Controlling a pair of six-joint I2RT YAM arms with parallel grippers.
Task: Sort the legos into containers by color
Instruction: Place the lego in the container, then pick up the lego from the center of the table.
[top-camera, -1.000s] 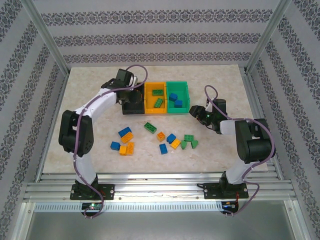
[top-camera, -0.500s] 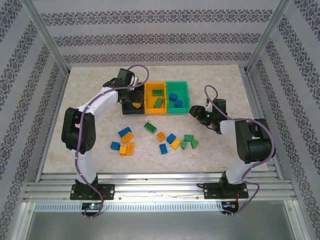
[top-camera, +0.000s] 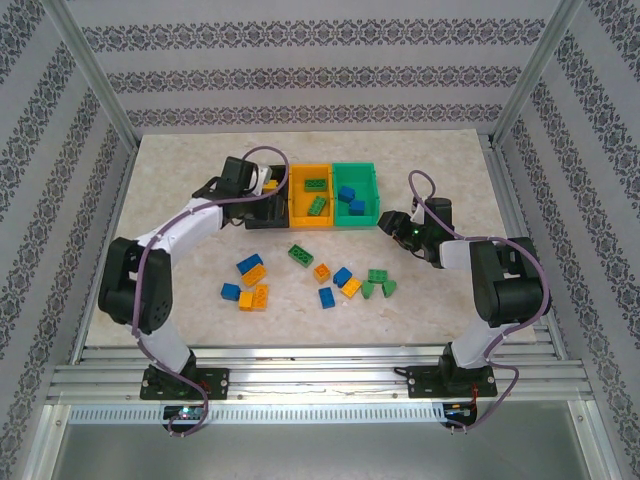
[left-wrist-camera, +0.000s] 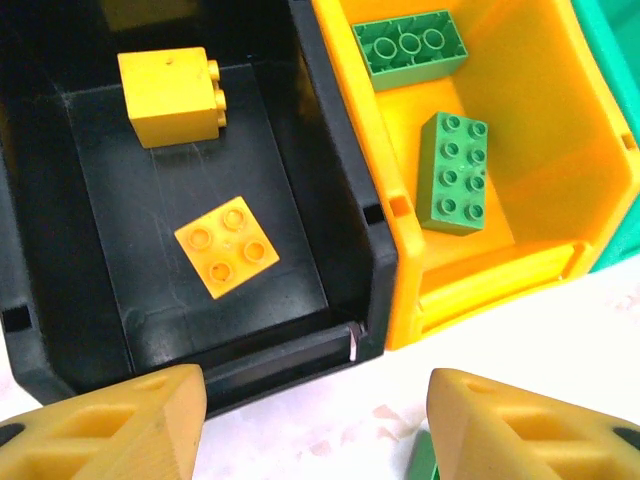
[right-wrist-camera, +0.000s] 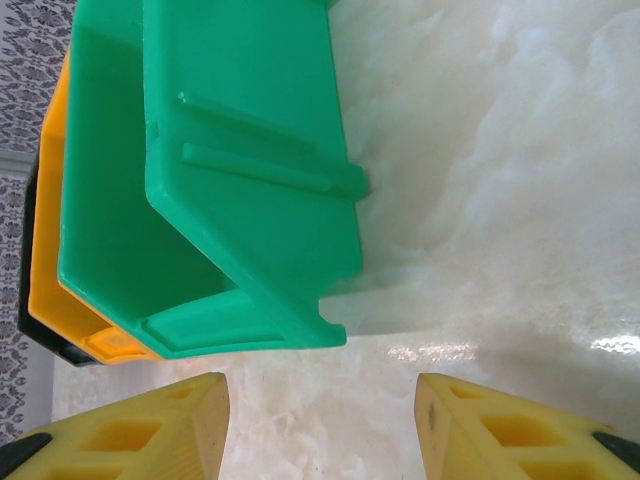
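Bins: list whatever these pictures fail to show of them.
- Black bin, top view: left arm covers most of its inside.
- Green bin, left wrist view: cut off by the right edge.
- Green bin, right wrist view: its own outer wall hides the inside.

Bright, even light — soft shadows, faint glare

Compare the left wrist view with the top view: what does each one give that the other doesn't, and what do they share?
Left wrist: the inside of the black bin, holding two yellow bricks, and the left gripper open and empty. From above, the arm covers that bin.
Top: the loose legos on the table, blue bricks in the green bin, and the right gripper beside it.
Both: the orange bin with two green bricks.
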